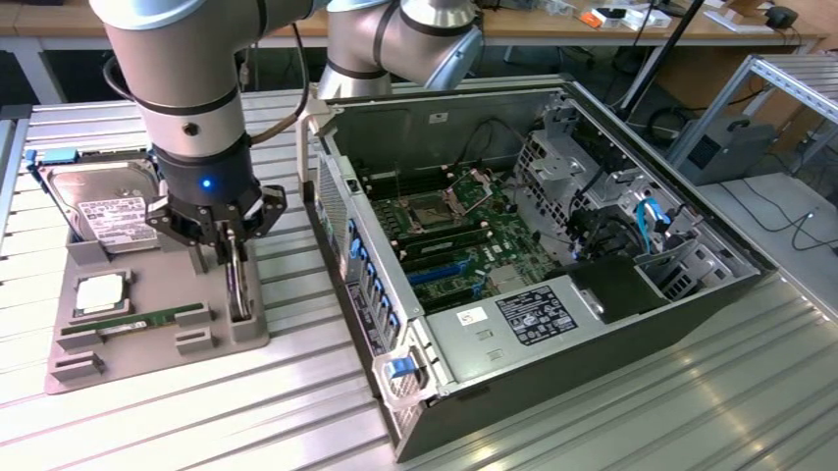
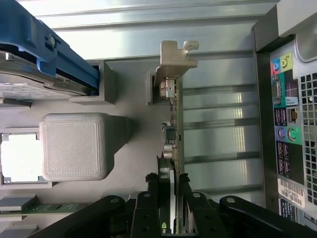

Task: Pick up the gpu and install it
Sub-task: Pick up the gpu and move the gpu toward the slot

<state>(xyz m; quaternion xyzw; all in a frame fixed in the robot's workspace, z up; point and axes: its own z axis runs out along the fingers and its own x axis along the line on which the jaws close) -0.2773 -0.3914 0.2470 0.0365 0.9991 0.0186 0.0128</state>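
Pincer [image 1: 226,243] clamped on the gpu [image 1: 237,289], card standing on edge in grey tray [image 1: 251,332] beside computer case [image 1: 590,324]

The gpu [image 2: 176,124] has its near end hidden between the gripper [image 2: 171,178] fingers, which seem closed on it. The hard drive [image 2: 25,84] and computer case [image 2: 297,124] run off the wrist view's edges.

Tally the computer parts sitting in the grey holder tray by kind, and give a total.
Hard drive: 1
Processor chip: 1
Memory stick: 1
gpu, standing on edge: 1
Total: 4
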